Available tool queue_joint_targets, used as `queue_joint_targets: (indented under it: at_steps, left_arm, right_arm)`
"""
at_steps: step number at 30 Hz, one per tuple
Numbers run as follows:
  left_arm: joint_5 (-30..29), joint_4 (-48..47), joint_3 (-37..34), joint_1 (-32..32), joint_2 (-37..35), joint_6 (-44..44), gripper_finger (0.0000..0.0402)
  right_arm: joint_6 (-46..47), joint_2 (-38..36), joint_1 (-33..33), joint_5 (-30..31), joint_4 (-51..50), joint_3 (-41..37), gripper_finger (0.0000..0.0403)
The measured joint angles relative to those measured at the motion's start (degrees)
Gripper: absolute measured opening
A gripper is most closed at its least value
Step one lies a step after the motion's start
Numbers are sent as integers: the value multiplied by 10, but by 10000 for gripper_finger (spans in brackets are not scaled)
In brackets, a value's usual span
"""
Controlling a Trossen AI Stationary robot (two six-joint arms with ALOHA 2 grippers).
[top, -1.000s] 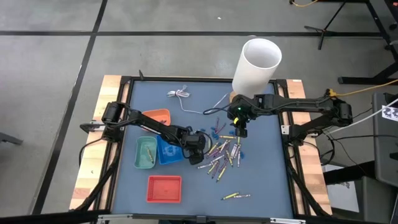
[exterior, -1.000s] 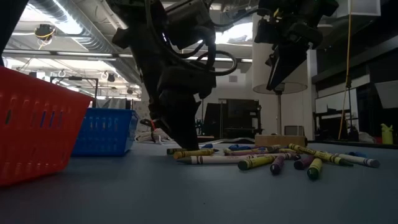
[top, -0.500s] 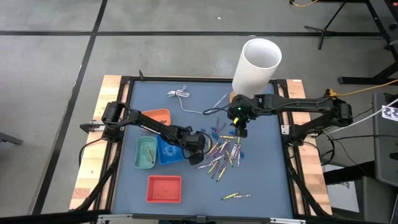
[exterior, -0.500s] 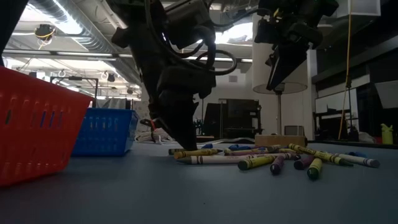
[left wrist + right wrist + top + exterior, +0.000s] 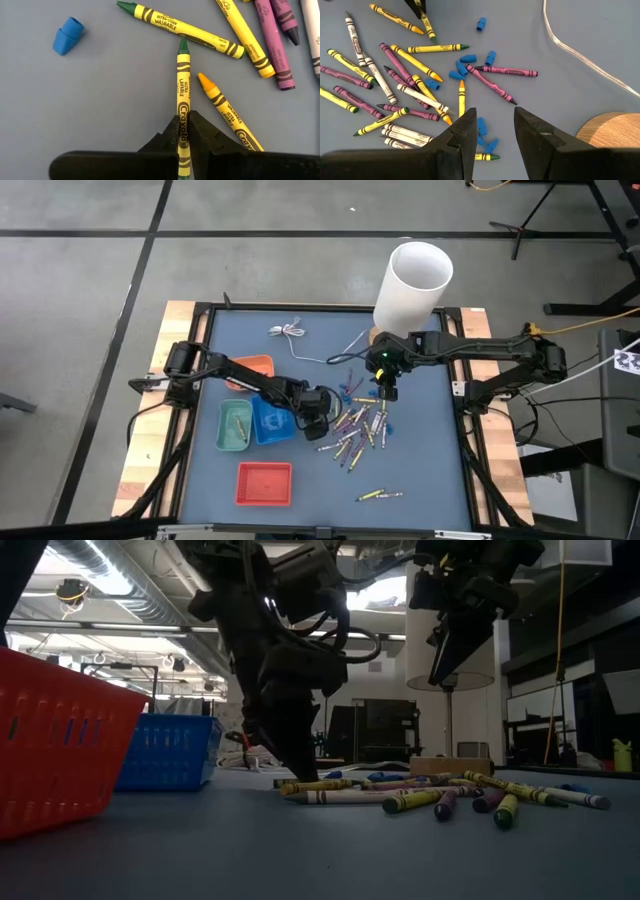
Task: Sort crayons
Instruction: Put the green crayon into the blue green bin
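From above, the left gripper (image 5: 322, 409) sat at the edge of the scattered wax crayons (image 5: 358, 428) mid-table, beside the blue plastic tray (image 5: 268, 423); a green plastic tray (image 5: 234, 425) held a crayon or two, so most sorting remained. The right gripper (image 5: 387, 389) hovered over the pile's far side.

At table height, the left fingers touched down by the heap.

The left wrist camera showed its fingers pinched on a yellow-wrapped, green-tipped crayon (image 5: 183, 105).

The right wrist camera showed its fingers (image 5: 465, 131) apart, empty.
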Motion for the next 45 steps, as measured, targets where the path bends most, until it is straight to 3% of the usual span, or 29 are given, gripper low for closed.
queue_joint_targets:
  at_steps: [13,20,26,34,41,45]
  left_arm:
    - [1,-139,110,0,0,33,4]
    - [-5,-293,198,-21,0,34,4]
    - [-45,-409,254,-61,0,20,4]
    - [-113,-556,259,-133,-23,-116,5]
    - [-175,-688,258,-216,-78,-322,5]
    - [-210,-689,237,-268,-113,-424,5]
  right_arm:
    - [0,0,0,0,0,0,129]
    - [0,0,0,0,0,0,129]
    - [0,0,0,0,-2,0,129]
    - [0,0,0,0,-5,0,129]
    - [0,0,0,0,-5,0,129]
    - [0,0,0,0,-6,0,129]
